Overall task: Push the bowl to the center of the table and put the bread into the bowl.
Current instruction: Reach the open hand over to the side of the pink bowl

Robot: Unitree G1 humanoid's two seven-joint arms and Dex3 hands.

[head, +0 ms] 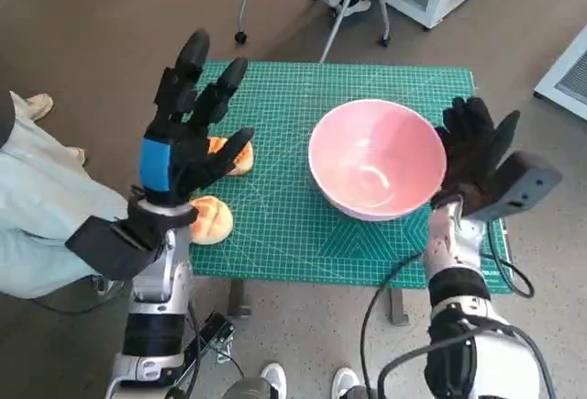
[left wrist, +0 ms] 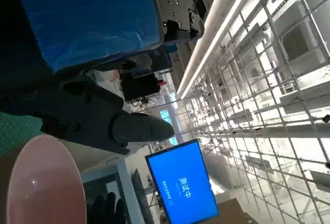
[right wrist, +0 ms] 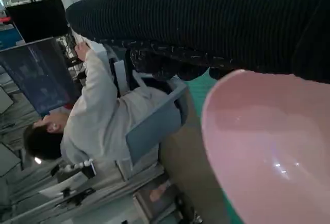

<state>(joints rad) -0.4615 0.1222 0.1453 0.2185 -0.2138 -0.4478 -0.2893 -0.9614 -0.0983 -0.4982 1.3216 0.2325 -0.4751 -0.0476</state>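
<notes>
Right hand [head: 475,156], gloved, is spread and holds nothing; it stands upright just beside the outer rim of the pink bowl [head: 376,156], on the bowl's right as I look down. Whether the glove touches the rim, I cannot tell from the head view; the right wrist view shows the rim very close under the glove. My left hand [head: 188,138] is likewise spread and empty, raised above the left part of the green cutting mat [head: 275,225].

The bowl sits right of the mat's middle, upright and empty. The mat's centre lies leftward of it, directly away from my right palm, so I judge the right hand is the one placed to push, and the push runs toward my left.

Two bread rolls lie on the left of the mat: one [head: 213,220] near the front edge, beside my left wrist, and another [head: 234,154] partly hidden behind my left fingers. Both are well apart from the bowl and nearer the left hand, which I judge should take the bread. Neither roll has a marked long axis.
</notes>
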